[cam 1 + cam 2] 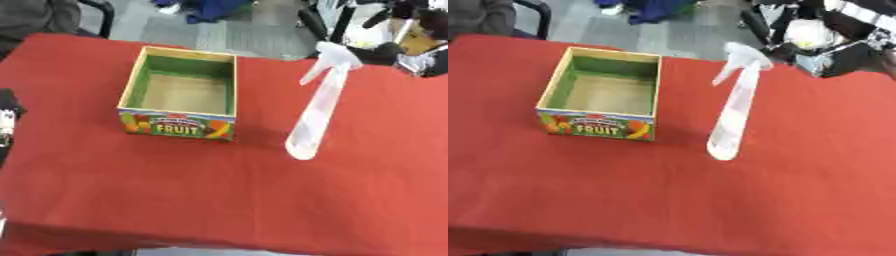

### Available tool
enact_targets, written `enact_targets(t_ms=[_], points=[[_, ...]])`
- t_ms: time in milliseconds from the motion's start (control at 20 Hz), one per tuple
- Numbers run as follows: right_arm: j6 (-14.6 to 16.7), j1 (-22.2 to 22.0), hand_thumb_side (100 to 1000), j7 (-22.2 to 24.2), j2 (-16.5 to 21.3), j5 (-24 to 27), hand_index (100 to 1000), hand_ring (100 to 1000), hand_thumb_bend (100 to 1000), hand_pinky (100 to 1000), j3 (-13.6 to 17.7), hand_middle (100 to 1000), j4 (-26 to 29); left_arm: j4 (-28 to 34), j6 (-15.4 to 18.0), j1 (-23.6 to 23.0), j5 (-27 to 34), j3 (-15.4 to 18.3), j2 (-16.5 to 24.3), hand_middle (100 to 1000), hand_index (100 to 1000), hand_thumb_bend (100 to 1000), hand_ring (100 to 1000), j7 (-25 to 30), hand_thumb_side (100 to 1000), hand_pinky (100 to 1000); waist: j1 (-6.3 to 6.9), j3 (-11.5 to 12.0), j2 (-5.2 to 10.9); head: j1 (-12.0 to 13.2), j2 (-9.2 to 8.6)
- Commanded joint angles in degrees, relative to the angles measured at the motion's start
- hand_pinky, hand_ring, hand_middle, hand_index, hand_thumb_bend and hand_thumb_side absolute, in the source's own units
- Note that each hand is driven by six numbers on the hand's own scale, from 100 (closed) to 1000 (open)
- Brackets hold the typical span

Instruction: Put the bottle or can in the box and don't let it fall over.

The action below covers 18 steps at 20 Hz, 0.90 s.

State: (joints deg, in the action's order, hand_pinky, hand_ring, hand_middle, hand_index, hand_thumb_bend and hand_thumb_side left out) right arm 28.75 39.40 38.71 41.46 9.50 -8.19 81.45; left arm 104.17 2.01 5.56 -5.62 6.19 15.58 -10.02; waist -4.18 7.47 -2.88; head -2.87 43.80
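A tall translucent white spray bottle point(313, 112) stands upright on the red tablecloth, its trigger head point(334, 56) at the top, just right of the box. The box point(134, 80) is open-topped with wooden rims, a green inside and a "FRUIT" picture on its front; nothing lies in it. A dark shape that looks like my right hand point(852, 57) shows at the upper right, a little behind and to the right of the bottle's head and apart from it. A dark and white part of my left hand point(5, 117) shows at the far left edge, away from the box.
The red cloth point(219, 195) covers the whole table, with bare room in front of the box and bottle. Beyond the far edge are chair legs, dark clutter and a white bundle point(808, 34).
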Motion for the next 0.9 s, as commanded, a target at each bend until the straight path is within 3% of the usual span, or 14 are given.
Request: enact_targets(t_ms=[50, 900], points=[[5.6, 1.9, 273, 6.9, -0.1, 0.5, 958, 1000, 100, 796, 0.3, 1000, -1.0, 0.7, 0.1, 0.5, 0.2, 0.0, 1.0, 527, 725, 294, 619, 0.3, 663, 718, 0.36, 0.1, 0.87, -0.3, 0.31], [5.9, 4.6, 352, 8.3, -6.5, -5.3, 955, 1000, 100, 795, 0.2, 1000, -8.8, 0.8, 0.1, 0.7, 0.2, -0.3, 0.7, 527, 726, 294, 619, 0.7, 664, 720, 0.89, 0.5, 0.40, -1.3, 0.31]])
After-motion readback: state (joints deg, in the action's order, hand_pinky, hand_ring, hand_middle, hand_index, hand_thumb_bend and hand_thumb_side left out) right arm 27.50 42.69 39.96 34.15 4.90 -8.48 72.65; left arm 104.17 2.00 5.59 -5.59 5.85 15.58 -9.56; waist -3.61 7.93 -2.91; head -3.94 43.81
